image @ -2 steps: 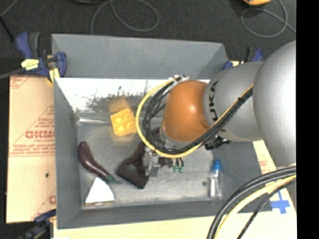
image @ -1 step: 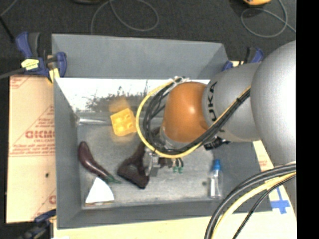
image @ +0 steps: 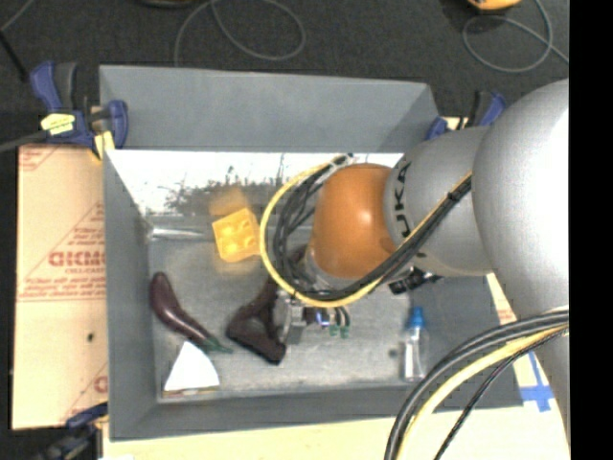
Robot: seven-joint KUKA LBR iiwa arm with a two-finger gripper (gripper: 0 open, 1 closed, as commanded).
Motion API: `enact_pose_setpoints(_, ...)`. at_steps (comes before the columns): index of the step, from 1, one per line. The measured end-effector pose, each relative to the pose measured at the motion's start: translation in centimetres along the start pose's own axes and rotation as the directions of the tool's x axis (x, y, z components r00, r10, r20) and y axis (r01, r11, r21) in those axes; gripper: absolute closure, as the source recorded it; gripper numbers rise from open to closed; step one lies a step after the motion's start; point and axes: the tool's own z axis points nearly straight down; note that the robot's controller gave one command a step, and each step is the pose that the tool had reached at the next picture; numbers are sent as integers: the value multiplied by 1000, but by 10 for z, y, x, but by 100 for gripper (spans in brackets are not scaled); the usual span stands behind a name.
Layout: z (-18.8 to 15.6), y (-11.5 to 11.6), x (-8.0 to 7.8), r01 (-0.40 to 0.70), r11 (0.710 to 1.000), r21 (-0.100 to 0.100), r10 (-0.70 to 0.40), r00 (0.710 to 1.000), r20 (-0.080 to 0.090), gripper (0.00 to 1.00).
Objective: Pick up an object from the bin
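The dark brown lump (image: 254,332) lies just beside the claw (image: 293,320), on its left side as the camera view shows it. It is so close that the two seem to touch. The lump looks longer than wide, and I think its long side runs slanted, from beside the claw down toward the near wall of the bin (image: 129,286). I cannot tell if the claw is wide or narrow, or if it already has the lump, because the orange cover (image: 350,223) of the wrist hides much of it from above.

My judgement is that the next move depends on this small offset to the left. The claw is low and next to the lump, not clearly over its middle.

Further left of the claw lies a purple thing shaped like an eggplant (image: 175,307), and below that a white triangle (image: 192,367). Up and left of the claw is a yellow block (image: 235,235). On the claw's right, well apart, lies a small bottle (image: 412,341) with a blue cap.
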Motion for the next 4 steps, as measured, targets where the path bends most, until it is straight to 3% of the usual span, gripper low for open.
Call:
enact_pose_setpoints(2,-27,-7,-5,-69,998,-1,69,998,10,100)
enact_pose_setpoints(4,-42,1,17,-1,1000,0,1,1000,9,100)
